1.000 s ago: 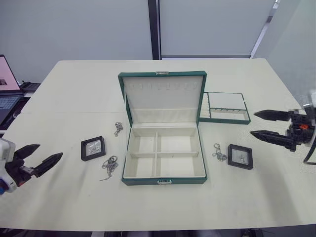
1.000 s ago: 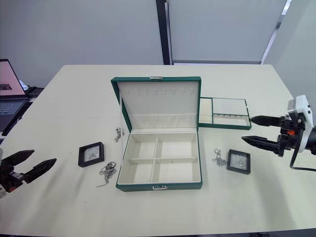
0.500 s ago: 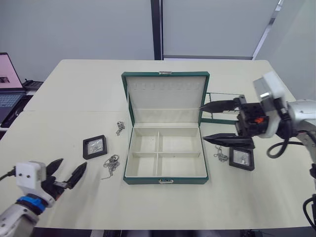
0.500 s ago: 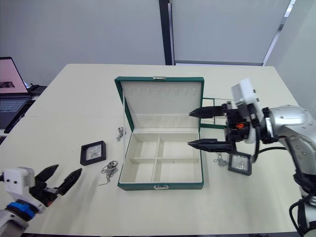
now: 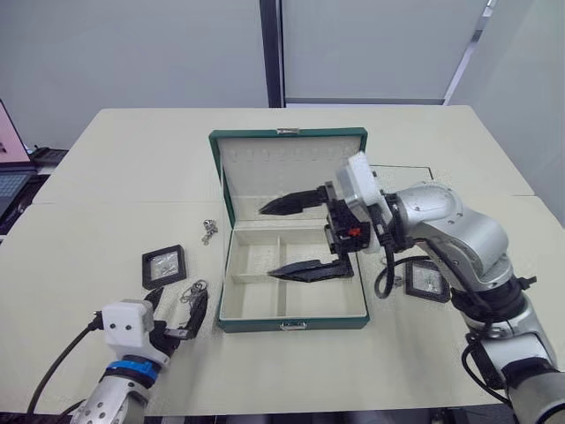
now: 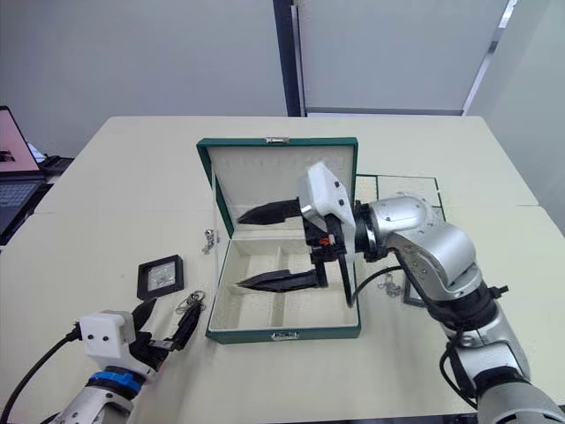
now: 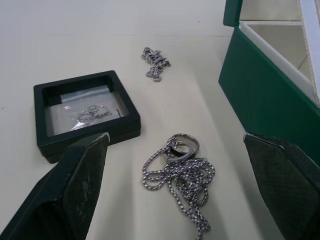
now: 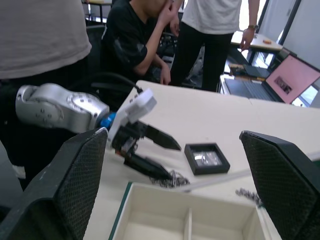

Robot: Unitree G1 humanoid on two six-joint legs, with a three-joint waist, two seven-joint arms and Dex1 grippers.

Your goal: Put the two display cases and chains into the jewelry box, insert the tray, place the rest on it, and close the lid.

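Chains [image 7: 177, 167] lie just left of the empty jewelry box [image 5: 294, 311], where the left gripper [image 5: 179, 312], fingers spread, has newly arrived, while the right gripper [image 5: 296, 237], also spread, now hovers above the box, nothing loaded.

Table [image 5: 115, 168]: pale cream top.
Jewelry box [image 5: 291, 322]: centre, lid up.
Tray [image 5: 402, 177]: behind the box's right side.
Left display case [image 5: 164, 266]: left of the box.
Right display case [image 5: 427, 283]: right of the box.
Chains: one [image 5: 195, 291] by the box's front-left corner, one [image 5: 209, 230] farther back.
Laptop [image 6: 13, 155]: far left edge.
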